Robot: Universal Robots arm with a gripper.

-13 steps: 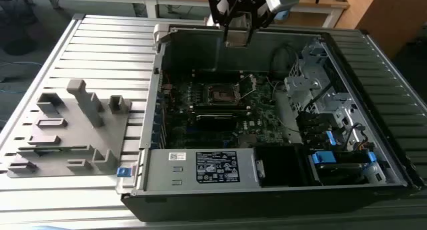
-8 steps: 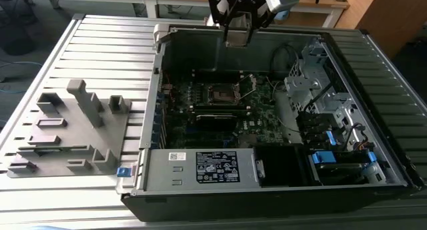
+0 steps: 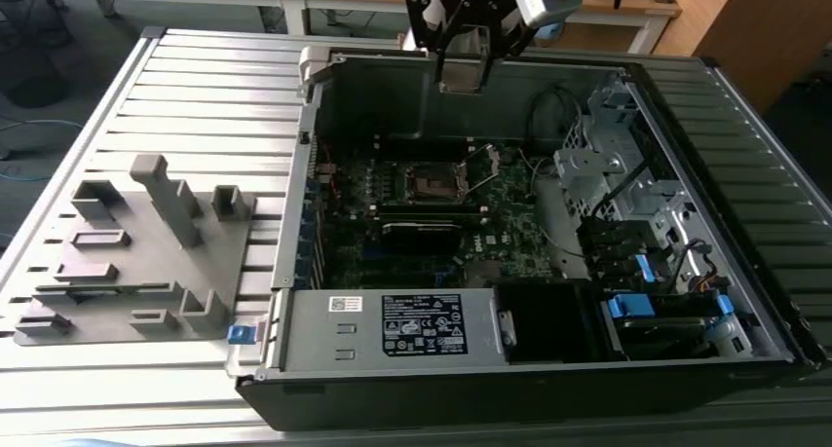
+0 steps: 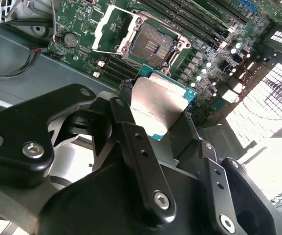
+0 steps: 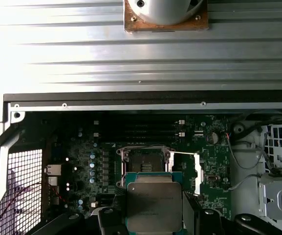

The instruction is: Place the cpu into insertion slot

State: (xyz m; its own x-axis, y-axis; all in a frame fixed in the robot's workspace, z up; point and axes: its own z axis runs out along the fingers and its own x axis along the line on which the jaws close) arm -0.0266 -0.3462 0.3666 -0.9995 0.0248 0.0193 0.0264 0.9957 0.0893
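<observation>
Wooden furniture [image 3: 728, 18] at the back of the room; in front of it, a ribbed metal table [image 3: 195, 87] carrying an open computer case [image 3: 292, 223]. High over the case's far wall, the tool [image 3: 466, 77], clamped on the cpu [image 4: 160, 103] by two opposite edges, dull silver top turned toward both wrist views. In the first wrist view, a green rim around the metal lid, black fingers [image 5: 112, 220] at either side.

Below the tool and well apart from it, the insertion slot [image 3: 430, 182]: dark centre bare, silvery frame [image 4: 106, 29] swung open to one side. Open air between chip and socket.

Farther from the tool, at the case's near end, a grey power-supply box [image 3: 390, 325] with a white label [image 3: 420, 323] of dark print and symbols. Beside the slot, toward the exterior view's right, cables [image 3: 552, 116] and metal drive cages [image 3: 624, 174].

Outside the case, well apart from the tool toward the exterior view's left, a grey plastic block [image 3: 131, 262] with cut-out pockets, resting on the table.
</observation>
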